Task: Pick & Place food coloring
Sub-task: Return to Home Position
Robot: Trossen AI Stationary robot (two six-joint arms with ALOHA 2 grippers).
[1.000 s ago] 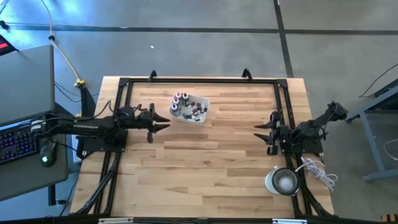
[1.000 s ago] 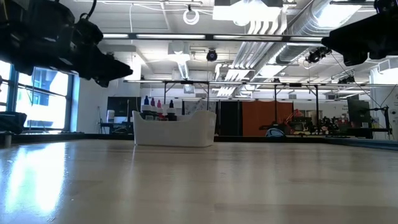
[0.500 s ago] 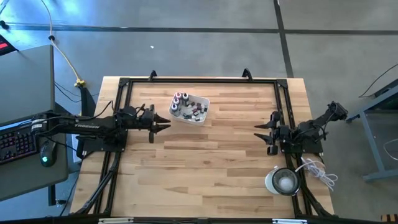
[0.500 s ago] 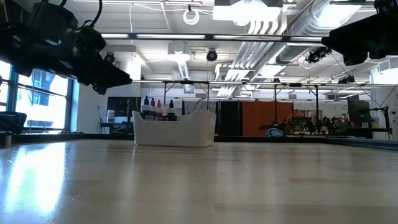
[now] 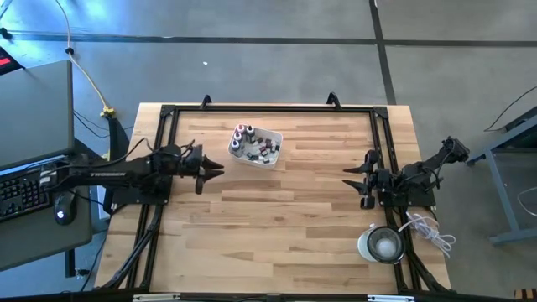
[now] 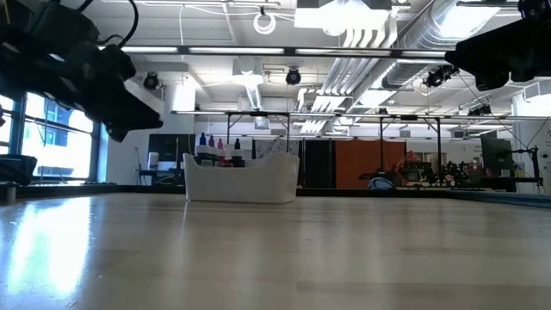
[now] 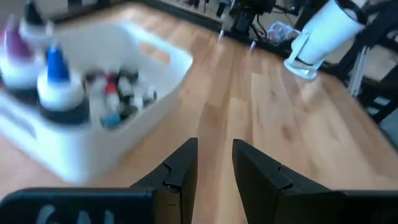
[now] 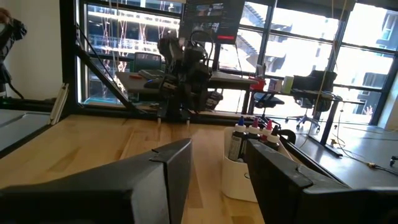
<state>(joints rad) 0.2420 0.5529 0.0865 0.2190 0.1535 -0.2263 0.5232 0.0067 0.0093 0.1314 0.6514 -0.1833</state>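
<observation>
The food coloring bottles (image 5: pixel 252 144) sit in a white square tray (image 5: pixel 273 140) on the far-middle part of the table. A few stand upright in one corner (image 7: pixel 53 81); smaller ones lie on the tray's floor (image 7: pixel 121 96). My left gripper (image 5: pixel 216 170) hovers open, just left of the tray and slightly nearer, above the wood (image 7: pixel 214 165). My right gripper (image 5: pixel 347 174) waits open near the table's right side, pointing left at the tray (image 8: pixel 244 177). In the low view the tray (image 6: pixel 241 179) stands on the table with bottle caps above its rim.
A round white device (image 5: pixel 383 245) stands near the right near corner, beside white cable (image 5: pixel 428 231). A black frame (image 5: pixel 268 107) borders the table. Bare wood lies between the two grippers and toward the near edge.
My left gripper has drawn back toward the table's left edge, away from the tray, and has sunk a little in the low view. The tray and bottles have stayed put.
</observation>
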